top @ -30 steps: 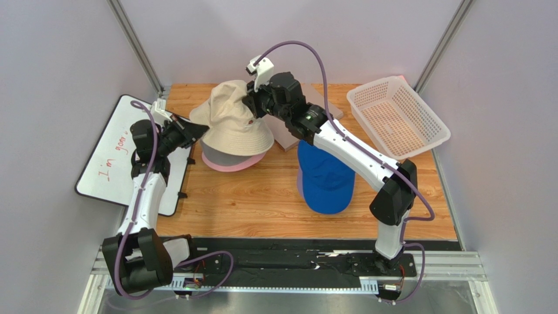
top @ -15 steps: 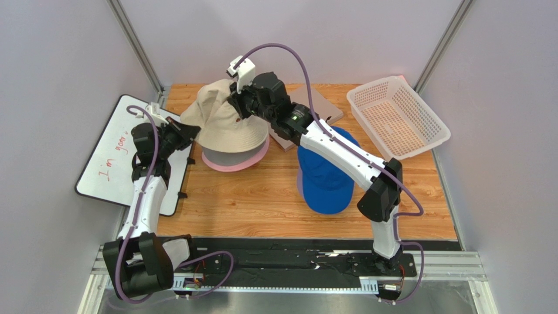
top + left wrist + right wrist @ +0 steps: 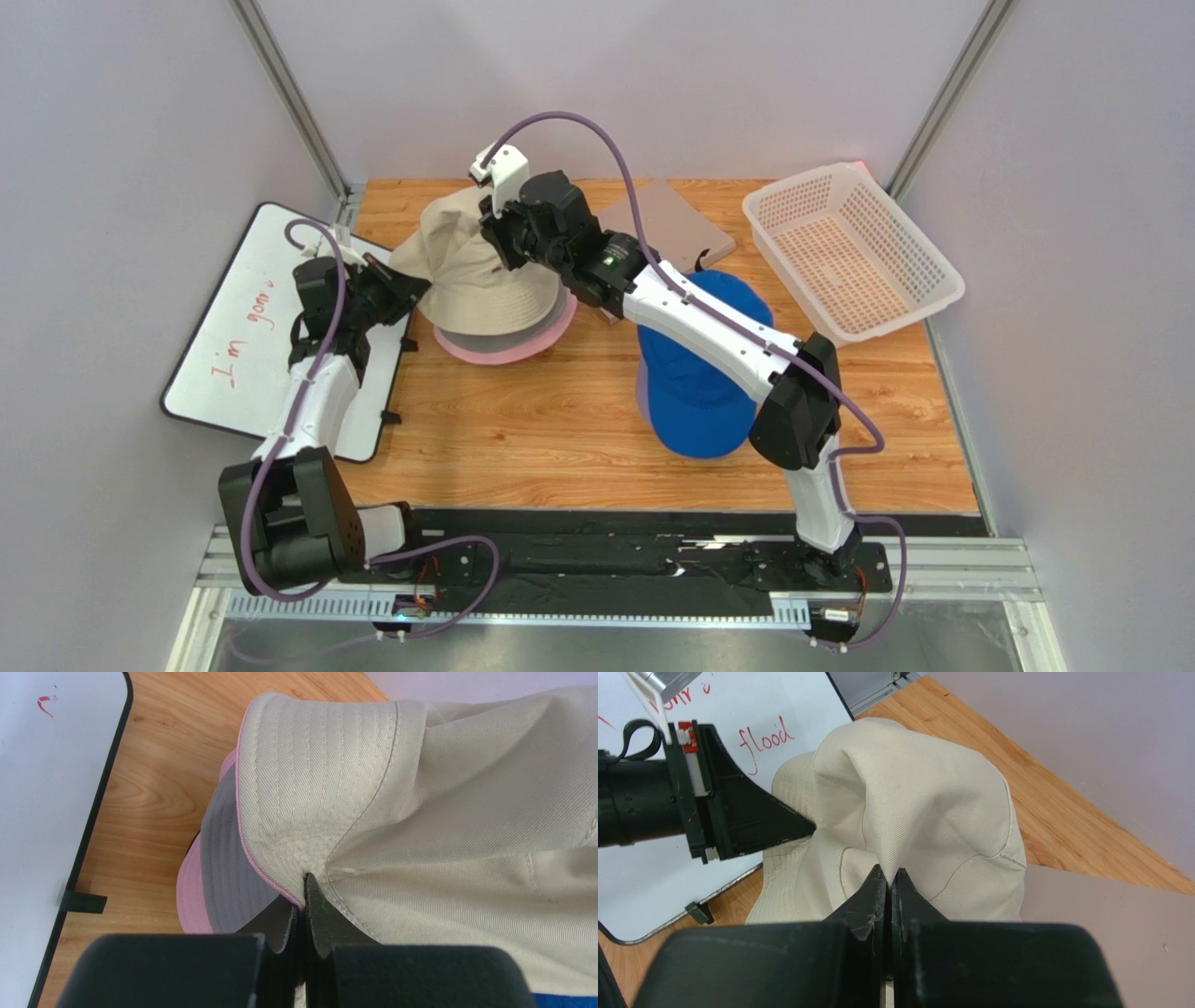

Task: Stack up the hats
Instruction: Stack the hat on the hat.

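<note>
Beige hat point(image 3: 449, 847): held by both grippers and draped over the grey hat point(image 3: 228, 875) and pink hat point(image 3: 188, 896) just below them; not yet let go.
Left gripper point(image 3: 303, 899): jaws pinched tight on the brim fabric.
Right gripper point(image 3: 889, 885): jaws pinched tight on a fold of the crown.
Blue cap point(image 3: 697, 378): laid apart, on the near side and to the right of the right gripper, partly under its arm; not stacked.
Progress, as judged: three hats are piled, the top one is to be released and settled, and one cap is left.
Whiteboard point(image 3: 239, 336): beside the left gripper, on its outer side.
Basket point(image 3: 842, 259): well off to the right gripper's right.
</note>
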Robot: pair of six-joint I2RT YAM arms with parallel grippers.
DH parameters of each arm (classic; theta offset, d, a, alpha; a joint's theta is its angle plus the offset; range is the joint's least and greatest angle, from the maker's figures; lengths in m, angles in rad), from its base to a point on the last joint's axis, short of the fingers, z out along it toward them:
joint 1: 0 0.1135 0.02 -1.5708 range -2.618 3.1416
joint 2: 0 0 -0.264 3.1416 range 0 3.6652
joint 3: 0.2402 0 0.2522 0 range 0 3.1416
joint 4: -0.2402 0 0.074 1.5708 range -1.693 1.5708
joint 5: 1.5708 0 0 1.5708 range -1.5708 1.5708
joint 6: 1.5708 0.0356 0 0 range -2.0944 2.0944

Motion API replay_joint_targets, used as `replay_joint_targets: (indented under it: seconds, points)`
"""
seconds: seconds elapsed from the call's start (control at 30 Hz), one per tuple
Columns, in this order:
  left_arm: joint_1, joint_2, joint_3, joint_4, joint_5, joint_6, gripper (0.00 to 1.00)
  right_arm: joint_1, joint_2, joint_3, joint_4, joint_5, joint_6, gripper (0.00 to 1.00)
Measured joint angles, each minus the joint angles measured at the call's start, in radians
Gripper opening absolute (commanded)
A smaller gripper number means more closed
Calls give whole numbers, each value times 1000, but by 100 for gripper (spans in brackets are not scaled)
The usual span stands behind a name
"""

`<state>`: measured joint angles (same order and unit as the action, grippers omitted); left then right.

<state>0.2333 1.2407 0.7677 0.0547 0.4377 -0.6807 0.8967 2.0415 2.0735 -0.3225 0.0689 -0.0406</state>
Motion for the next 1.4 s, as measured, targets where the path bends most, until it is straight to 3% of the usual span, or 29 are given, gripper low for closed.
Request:
replay_joint_targets:
  seconds: [0.37,0.47,0.5,0.53,0.6,0.67,0.83,1.03,1.4]
  points:
    - [3,117,58,18,63,22,0,28,-47,-180,70,-19,18,1]
    - [-8,138,71,24,84,37,0,33,-75,-208,77,-13,29,20]
    - [-12,142,72,28,83,45,0,34,-83,-210,72,-11,36,44]
    - [-15,145,73,32,82,51,0,34,-91,-209,65,-8,42,54]
    - [-18,153,76,33,78,68,0,29,-113,-206,34,-7,60,70]
    - [-18,162,82,24,74,85,0,16,-136,-192,-4,-25,79,75]
    - [-36,193,102,-23,37,134,0,-76,-237,-206,-39,-107,121,77]
    - [-61,211,104,-53,25,169,0,-246,-354,-338,10,-238,180,74]
    - [-64,154,80,-53,45,174,0,-272,-206,-423,112,-496,240,75]
